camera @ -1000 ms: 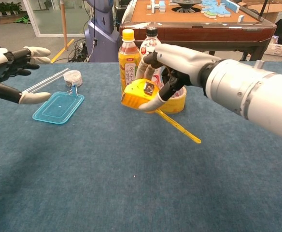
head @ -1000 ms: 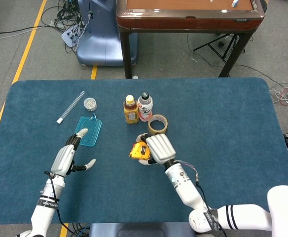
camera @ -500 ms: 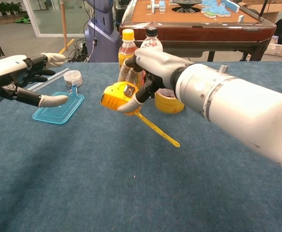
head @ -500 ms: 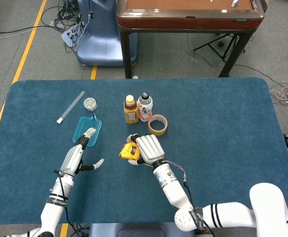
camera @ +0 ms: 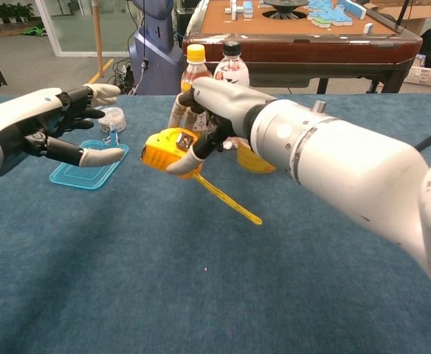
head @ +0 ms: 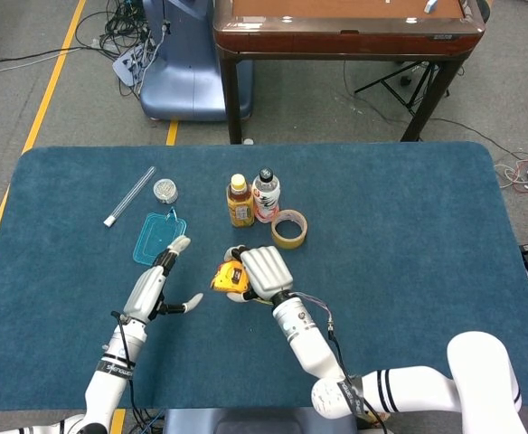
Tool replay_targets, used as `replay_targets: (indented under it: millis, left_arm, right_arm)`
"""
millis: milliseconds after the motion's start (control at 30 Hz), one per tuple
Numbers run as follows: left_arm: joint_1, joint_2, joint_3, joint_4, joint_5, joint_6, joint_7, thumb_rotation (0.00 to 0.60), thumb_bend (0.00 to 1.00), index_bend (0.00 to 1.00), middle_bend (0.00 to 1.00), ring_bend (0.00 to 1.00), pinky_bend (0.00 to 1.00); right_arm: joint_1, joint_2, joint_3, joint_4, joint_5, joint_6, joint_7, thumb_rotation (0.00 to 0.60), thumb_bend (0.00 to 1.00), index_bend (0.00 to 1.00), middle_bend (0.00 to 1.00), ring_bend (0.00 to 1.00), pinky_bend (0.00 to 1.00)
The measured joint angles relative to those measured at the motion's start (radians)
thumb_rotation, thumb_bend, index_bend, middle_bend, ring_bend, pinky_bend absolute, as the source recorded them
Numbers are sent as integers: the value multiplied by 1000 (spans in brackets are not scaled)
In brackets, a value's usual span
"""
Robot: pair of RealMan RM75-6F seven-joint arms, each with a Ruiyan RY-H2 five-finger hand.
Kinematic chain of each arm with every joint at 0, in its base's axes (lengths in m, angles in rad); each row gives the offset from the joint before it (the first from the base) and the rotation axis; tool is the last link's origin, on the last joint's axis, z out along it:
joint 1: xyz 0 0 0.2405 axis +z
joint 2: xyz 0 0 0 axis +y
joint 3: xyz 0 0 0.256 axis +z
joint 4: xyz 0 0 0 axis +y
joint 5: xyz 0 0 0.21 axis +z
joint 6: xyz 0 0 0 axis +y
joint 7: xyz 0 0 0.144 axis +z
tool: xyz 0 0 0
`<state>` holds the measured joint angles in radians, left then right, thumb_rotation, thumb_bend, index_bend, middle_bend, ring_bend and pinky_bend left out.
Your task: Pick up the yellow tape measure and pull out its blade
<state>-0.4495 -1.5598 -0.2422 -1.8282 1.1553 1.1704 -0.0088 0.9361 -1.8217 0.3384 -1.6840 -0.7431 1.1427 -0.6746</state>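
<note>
The yellow tape measure (camera: pixel 164 147) (head: pixel 229 276) hangs above the blue table, gripped by my right hand (camera: pixel 209 110) (head: pixel 262 269). A length of yellow blade (camera: pixel 227 200) sticks out of it, slanting down to the right toward the cloth. My left hand (camera: pixel 60 125) (head: pixel 162 280) hovers open just left of the tape measure, thumb and fingers apart, a small gap from the case. It holds nothing.
Behind the tape measure stand a yellow-capped bottle (head: pixel 240 201) and a black-capped bottle (head: pixel 266 194), with a tape roll (head: pixel 288 228) to their right. A clear blue tray (head: pixel 156 239), a small round tin (head: pixel 165 190) and a clear tube (head: pixel 129 195) lie at the left.
My right hand has carried the tape measure leftward, its blade trailing along. My left hand has moved right and closer to it, still open.
</note>
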Motion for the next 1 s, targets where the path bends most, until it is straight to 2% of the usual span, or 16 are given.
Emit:
replay_targets:
  millis: [1000]
  left_arm:
    - [-23, -75, -8, 48, -50, 15, -2, 600, 230, 0, 0, 0, 0]
  right_arm:
    - [43, -115, 25, 83, 32, 51, -3, 600, 696, 743, 733, 711, 416]
